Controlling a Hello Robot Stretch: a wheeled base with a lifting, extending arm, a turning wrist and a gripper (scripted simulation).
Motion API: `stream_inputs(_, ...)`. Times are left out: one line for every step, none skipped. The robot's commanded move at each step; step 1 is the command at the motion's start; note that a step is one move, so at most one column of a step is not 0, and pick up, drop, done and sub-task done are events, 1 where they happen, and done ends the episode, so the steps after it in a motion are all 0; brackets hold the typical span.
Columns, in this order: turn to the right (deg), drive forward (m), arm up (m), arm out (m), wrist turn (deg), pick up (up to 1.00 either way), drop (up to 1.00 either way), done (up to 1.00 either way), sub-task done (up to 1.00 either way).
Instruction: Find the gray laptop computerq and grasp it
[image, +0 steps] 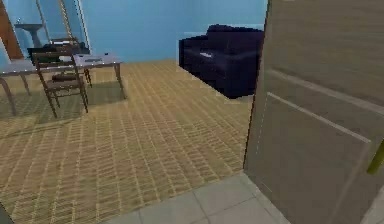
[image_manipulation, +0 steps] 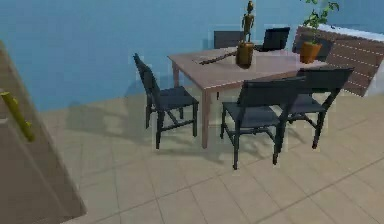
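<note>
Near the arm side view's top, right of centre, on the worktop (image_manipulation: 270, 68), past a brown figurine (image_manipulation: 246, 40), stands what looks like the laptop (image_manipulation: 275, 38). It is dark, lid raised, at the far edge. Searching seems over; next comes approaching round the chairs (image_manipulation: 262, 110). I cannot tell the end effector's state.

We found the dark navy sofa (image: 224, 55) partly hidden behind the tan wooden door (image: 320, 120), itself cut by the forward view's right edge. What lay on the grey-topped table (image: 104, 59) was too small to tell. The arm side view's top edge clipped the orange-potted plant (image_manipulation: 312, 47).
</note>
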Motion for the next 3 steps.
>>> stream_inputs(-27.0, 0.00, 0.00, 0.00, 0.0, 0.00, 0.00, 0.00, 0.00)
stream_inputs(0.0, 1.00, 0.00, 0.00, 0.0, 0.00, 0.00, 0.00, 0.00)
stream_inputs(-6.0, 0.00, 0.00, 0.00, 0.0, 0.00, 0.00, 0.00, 0.00)
